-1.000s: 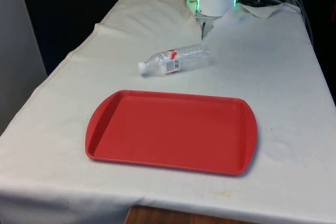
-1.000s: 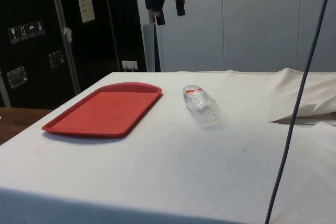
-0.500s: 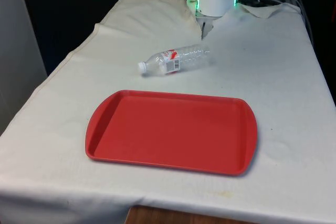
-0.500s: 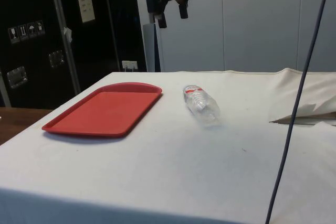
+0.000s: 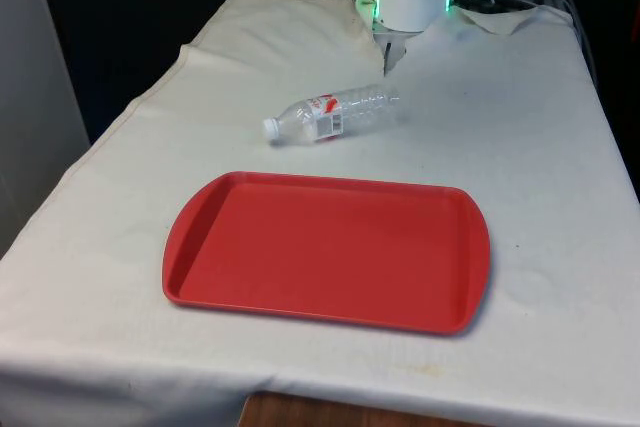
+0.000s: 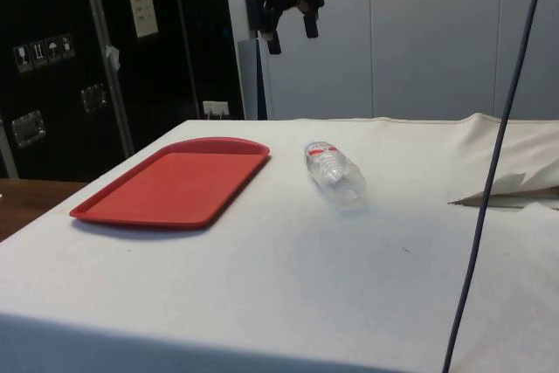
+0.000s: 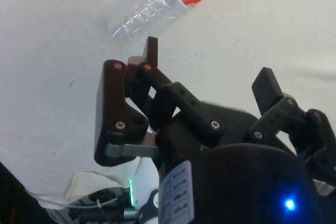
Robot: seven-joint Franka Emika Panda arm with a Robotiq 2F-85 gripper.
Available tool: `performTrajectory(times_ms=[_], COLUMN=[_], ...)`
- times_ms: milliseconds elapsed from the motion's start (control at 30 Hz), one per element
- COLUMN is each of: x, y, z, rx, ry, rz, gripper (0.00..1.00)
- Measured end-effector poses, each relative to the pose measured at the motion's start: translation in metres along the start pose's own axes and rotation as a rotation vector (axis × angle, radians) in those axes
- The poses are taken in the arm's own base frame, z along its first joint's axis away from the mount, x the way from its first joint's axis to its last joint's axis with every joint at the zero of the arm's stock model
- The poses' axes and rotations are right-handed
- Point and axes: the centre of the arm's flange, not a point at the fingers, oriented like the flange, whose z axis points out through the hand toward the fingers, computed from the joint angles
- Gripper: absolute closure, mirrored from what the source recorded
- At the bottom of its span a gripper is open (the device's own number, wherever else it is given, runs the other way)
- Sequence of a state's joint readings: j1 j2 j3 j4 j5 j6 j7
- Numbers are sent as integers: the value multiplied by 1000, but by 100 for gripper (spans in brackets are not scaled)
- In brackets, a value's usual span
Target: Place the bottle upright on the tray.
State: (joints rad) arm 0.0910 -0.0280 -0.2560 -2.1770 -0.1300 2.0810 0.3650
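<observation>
Bottle (image 5: 332, 115), clear with a red-and-white label, its writing unreadable, lies on its side on the cloth (image 5: 520, 147) beside the red tray (image 5: 325, 249). Gripper (image 6: 293, 29) hangs high above, fingers wide apart, holding nothing.

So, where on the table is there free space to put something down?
The whole red plastic tray is bare inside its rim. The white cloth is free between the tray and the clear plastic bottle lying on its side, and on the front view's right of both. The open black gripper hangs high above.
</observation>
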Motion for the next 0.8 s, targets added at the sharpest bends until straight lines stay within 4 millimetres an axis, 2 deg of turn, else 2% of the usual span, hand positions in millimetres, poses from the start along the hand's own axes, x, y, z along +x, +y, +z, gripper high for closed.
performTrajectory(times_ms=[800], x=[18], y=[26], z=[27], rx=[-7], ry=[-17], rz=[93], gripper=[0])
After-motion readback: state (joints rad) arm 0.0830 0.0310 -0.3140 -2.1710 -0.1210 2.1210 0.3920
